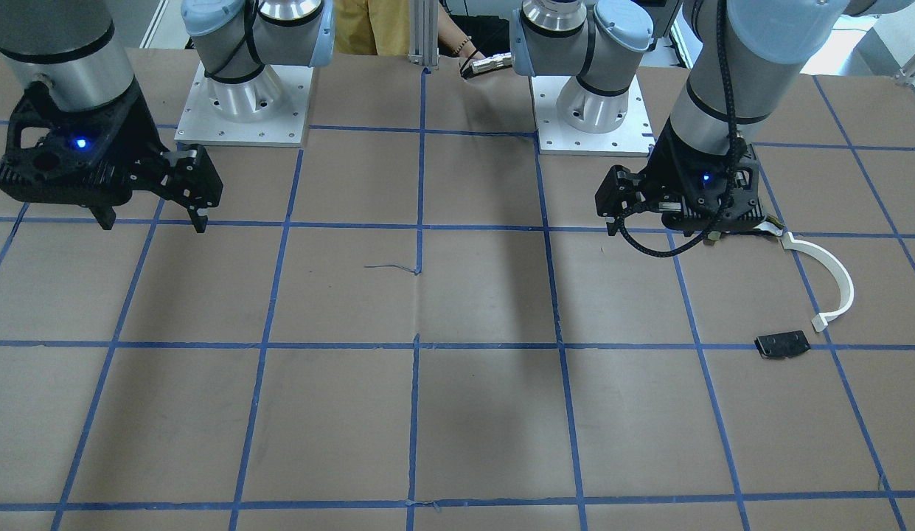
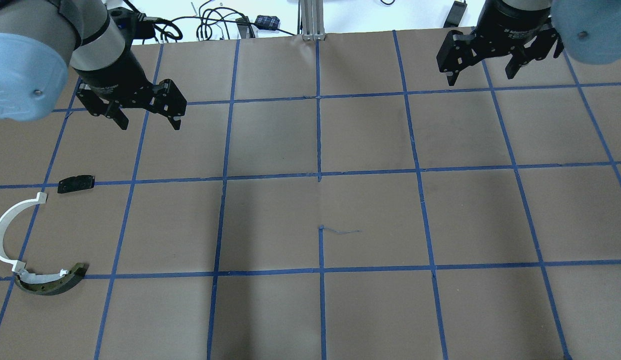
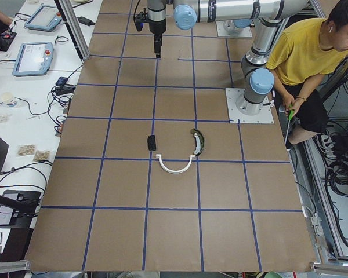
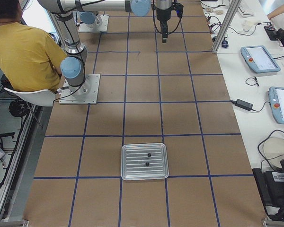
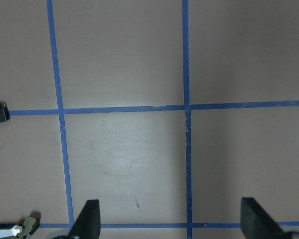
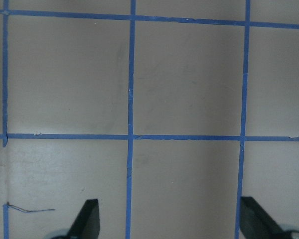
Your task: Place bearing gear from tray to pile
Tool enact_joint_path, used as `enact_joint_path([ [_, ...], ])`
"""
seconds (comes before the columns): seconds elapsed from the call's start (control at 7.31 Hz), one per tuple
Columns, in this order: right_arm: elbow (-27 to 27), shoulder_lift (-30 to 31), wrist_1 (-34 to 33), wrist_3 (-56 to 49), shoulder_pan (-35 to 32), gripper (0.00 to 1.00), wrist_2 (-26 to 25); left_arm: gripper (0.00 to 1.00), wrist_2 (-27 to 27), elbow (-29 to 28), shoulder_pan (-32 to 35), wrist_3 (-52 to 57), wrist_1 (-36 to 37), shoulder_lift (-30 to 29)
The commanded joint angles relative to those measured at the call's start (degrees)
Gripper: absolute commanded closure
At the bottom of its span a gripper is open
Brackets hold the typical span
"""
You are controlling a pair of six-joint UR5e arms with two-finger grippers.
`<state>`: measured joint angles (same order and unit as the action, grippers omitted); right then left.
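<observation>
The pile lies on the table's left side: a white arc strip (image 2: 1, 231), a flat black piece (image 2: 76, 183) and a dark curved metal piece (image 2: 52, 286). The silver tray (image 4: 132, 174) shows only in the exterior right view, at the table's near end, and holds two small dark bearing gears (image 4: 149, 154). My left gripper (image 2: 149, 120) hangs open and empty above the table, beside the pile. In the front view my left gripper (image 1: 693, 225) partly covers the dark piece. My right gripper (image 2: 482, 75) is open and empty at the far right, well away from the tray.
Brown paper with a blue tape grid covers the table. Two arm bases (image 1: 239, 110) stand at the robot's edge. A person in a yellow shirt (image 3: 304, 52) sits behind them. Tablets and cables (image 4: 258, 59) lie on the side bench.
</observation>
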<state>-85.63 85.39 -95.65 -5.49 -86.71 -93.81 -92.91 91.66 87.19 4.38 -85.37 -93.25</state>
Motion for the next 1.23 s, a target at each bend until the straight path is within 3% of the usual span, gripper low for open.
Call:
enact_joint_path([
  [0.0,-0.24,-2.14,0.12,-11.40,13.07,0.00,2.39,0.00,0.01,-0.08,0.09,0.10,0.03,0.00],
  [0.14,-0.42,-4.15,-0.40,-23.83,17.15,0.00,1.79,0.00,0.01,-0.08,0.00,0.10,0.03,-0.09],
  [0.41,-1.55,-8.46,-5.58,-31.89,25.92,0.00,-3.38,0.00,0.01,-0.08,0.00,0.10,0.12,-0.09],
  [0.55,-2.52,-10.83,-8.47,-41.17,32.94,0.00,-2.53,0.00,0.01,-0.08,0.00,0.10,0.03,0.00],
  [0.82,-3.58,-16.37,-21.00,-58.92,40.45,0.00,-1.73,0.00,0.10,-0.08,0.00,0.10,0.20,-0.18],
  [1.09,-3.58,-21.64,-24.39,-74.67,49.23,0.00,2.20,0.00,0.01,-0.08,0.09,0.01,1.26,-0.44],
])
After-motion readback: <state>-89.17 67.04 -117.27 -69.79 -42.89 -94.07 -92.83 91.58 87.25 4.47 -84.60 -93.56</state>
